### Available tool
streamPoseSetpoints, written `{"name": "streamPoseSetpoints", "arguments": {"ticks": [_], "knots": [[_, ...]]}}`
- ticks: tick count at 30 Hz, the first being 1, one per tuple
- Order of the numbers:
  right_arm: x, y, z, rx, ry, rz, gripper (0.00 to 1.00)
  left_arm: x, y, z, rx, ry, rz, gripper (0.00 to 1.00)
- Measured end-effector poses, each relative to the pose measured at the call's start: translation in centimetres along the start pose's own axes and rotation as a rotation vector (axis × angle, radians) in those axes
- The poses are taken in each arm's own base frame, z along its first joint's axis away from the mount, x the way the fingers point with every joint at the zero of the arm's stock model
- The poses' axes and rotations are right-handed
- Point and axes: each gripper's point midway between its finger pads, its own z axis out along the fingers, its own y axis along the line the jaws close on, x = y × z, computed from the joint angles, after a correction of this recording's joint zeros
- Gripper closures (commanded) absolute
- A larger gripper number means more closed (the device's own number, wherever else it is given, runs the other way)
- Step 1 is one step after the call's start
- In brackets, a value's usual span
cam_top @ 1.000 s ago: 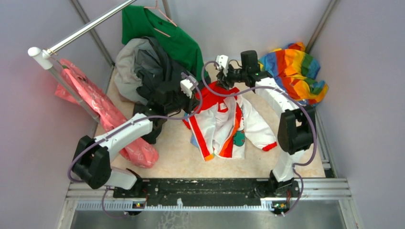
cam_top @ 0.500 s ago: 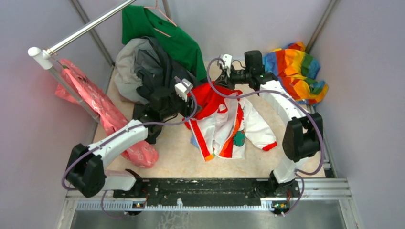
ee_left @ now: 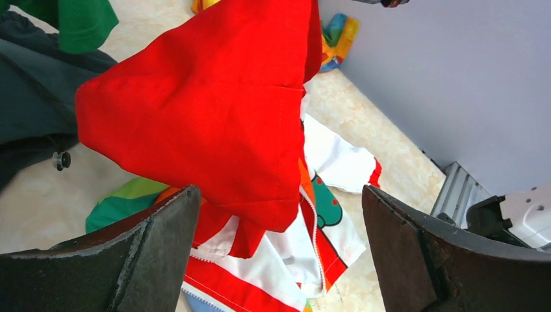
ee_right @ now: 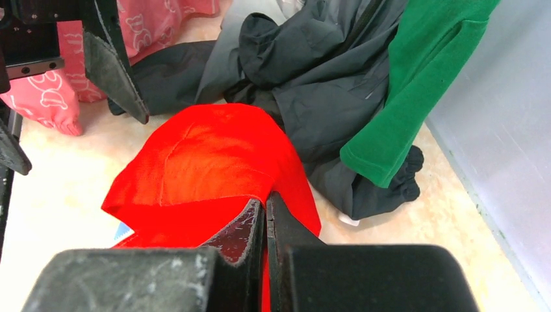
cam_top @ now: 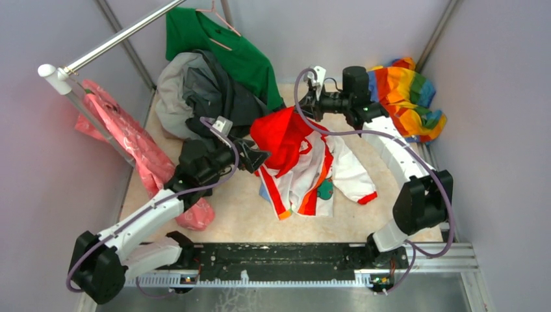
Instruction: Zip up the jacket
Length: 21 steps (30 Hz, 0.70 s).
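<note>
Two arms stand bolted at the near edge of the counter (cam_top: 240, 218). From its base the left one folds back to an elbow far out on the left. Its forearm then slants away and inward toward the middle. The left claw (cam_top: 255, 156) is spread wide and holds nothing. Seen from its wrist, the dark fingers (ee_left: 156, 247) frame the red hood (ee_left: 214, 110) from the near side. Whether either finger touches the cloth cannot be told.

At mid-counter the jacket (cam_top: 305, 179) lies front open, white panels and rainbow strips spread flat. Its orange-red zipper strip (cam_top: 271, 190) runs toward the near side along the left flap. Only the hood (cam_top: 279, 133) is up off the counter, pulled into a peak.

On the right, the other arm sets its elbow near the right edge. Its long forearm reaches far and leftward, the wrist turned to point left. The right claw (cam_top: 304, 110) is closed on the top edge of the hood. Its own camera shows the fingers (ee_right: 250, 224) pressed together with red cloth pinched between them.

Beyond lie a dark grey garment (cam_top: 214, 97), a green shirt (cam_top: 221, 45) and, far right, a rainbow cloth (cam_top: 403, 97).
</note>
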Motion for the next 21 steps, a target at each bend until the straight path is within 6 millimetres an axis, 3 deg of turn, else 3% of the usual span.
{"name": "streamPoseSetpoints", "arguments": {"ticks": [8,21], "knots": [[0.3,0.3,0.0,0.004,-0.003,0.050,1.00,0.7,0.4,-0.4,0.013,0.022,-0.050,0.02],[0.2,0.3,0.1,0.009,-0.013,0.063,1.00,7.4,2.2,2.3,-0.006,0.202,-0.241,0.04]]}}
